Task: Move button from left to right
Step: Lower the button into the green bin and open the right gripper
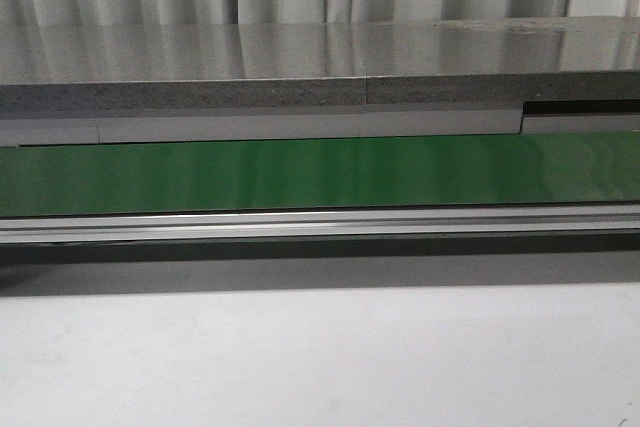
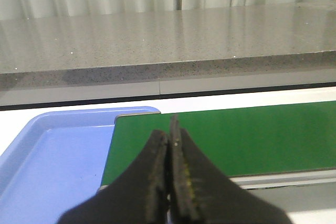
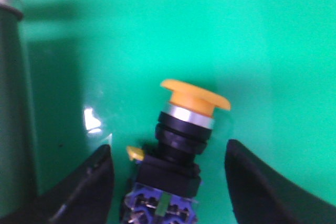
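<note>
The button (image 3: 181, 140) lies on its side on a green surface (image 3: 157, 30) in the right wrist view, yellow-orange cap away from the camera, black body and bluish terminal end toward it. My right gripper (image 3: 168, 182) is open, one black finger on each side of the button's body, apart from it. My left gripper (image 2: 170, 153) is shut and empty, hovering over the end of the green belt (image 2: 252, 135). Neither gripper nor the button shows in the front view.
A blue tray (image 2: 47, 166) sits beside the belt's end under my left gripper. The front view shows the green belt (image 1: 320, 172), its aluminium rail (image 1: 320, 222), a grey stone counter (image 1: 300, 62) behind and a white table (image 1: 320, 357) in front.
</note>
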Action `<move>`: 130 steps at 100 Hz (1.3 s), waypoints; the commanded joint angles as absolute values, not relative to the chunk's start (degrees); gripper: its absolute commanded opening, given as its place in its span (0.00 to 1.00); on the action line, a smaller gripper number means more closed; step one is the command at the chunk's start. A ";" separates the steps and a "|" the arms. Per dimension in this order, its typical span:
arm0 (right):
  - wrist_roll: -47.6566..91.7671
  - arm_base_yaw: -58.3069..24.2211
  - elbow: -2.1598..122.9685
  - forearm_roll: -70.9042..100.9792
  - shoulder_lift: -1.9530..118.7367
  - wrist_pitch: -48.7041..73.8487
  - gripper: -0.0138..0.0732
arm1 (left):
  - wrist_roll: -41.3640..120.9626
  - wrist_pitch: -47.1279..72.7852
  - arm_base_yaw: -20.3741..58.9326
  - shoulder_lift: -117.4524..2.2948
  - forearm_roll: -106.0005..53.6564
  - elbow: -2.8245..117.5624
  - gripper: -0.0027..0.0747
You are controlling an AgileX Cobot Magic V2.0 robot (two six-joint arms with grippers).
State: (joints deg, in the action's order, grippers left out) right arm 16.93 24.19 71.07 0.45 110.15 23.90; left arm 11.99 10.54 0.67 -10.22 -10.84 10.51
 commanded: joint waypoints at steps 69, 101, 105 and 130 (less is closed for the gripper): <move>16.91 16.81 67.32 13.44 81.92 20.82 0.71 | 11.80 5.50 0.95 -10.77 -11.61 12.14 0.01; 16.91 6.64 50.78 14.88 64.28 10.15 0.71 | 11.80 5.50 0.95 -10.77 -11.61 12.14 0.01; 16.91 5.48 48.42 14.93 62.11 9.04 0.71 | 11.80 5.50 0.95 -10.77 -11.61 12.14 0.01; 16.91 -0.89 35.99 14.93 46.43 5.70 0.71 | 11.80 5.50 0.95 -10.77 -11.61 12.14 0.01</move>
